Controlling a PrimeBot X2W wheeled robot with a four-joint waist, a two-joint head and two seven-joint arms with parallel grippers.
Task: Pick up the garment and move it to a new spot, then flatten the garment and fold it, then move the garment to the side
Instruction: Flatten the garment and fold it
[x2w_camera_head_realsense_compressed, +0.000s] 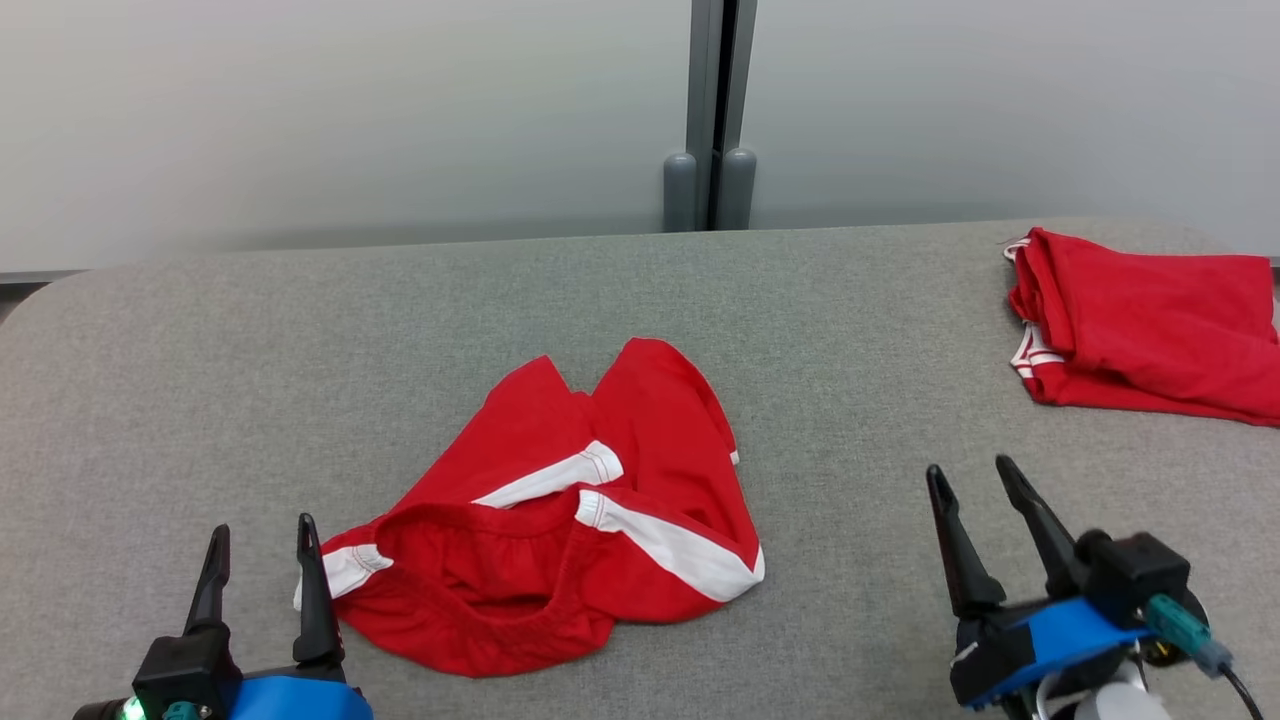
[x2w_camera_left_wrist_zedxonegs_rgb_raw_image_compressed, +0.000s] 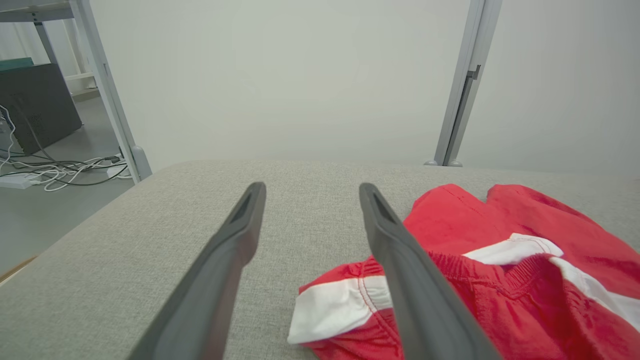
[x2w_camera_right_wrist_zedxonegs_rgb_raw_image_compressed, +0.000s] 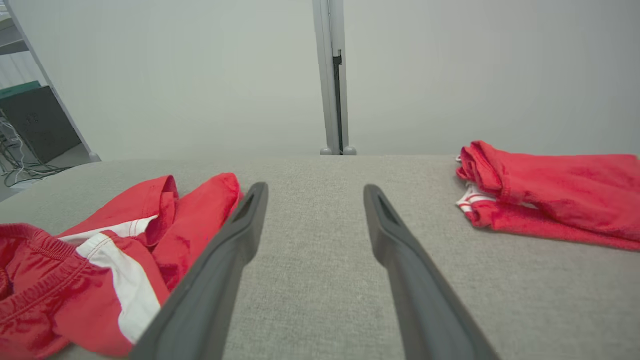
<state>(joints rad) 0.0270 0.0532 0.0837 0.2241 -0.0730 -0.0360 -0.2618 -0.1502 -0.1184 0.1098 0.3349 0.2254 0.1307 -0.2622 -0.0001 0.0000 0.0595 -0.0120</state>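
Garment (x2w_camera_head_realsense_compressed: 560, 520) first: red with white side stripes, it lies crumpled at the lower centre of the head view on the grey table (x2w_camera_head_realsense_compressed: 850, 320). Its waistband gapes toward the bottom edge and its legs are bunched toward the top.

Both end effectors are released and hold nothing. Your left gripper (x2w_camera_head_realsense_compressed: 262, 527) sits at the lower left with its jaws spread. One finger crosses the white-trimmed corner of the cloth, but it is held above and does not touch. Your right gripper (x2w_camera_head_realsense_compressed: 969, 466) stands at the lower right, jaws apart over bare table, well clear of the cloth.

Watch the pick. The layers overlap, so a pinch on the nearest fold will likely catch one ply only, and the garment would come up twisted and harder to flatten. A finger could also slip into the open waistband and snag the elastic when you let go. Press too low and you may pinch the table's fabric cover too.

Mind the folded red pile (x2w_camera_head_realsense_compressed: 1140, 330) at the upper right. Carry the garment that way and the two may tangle.
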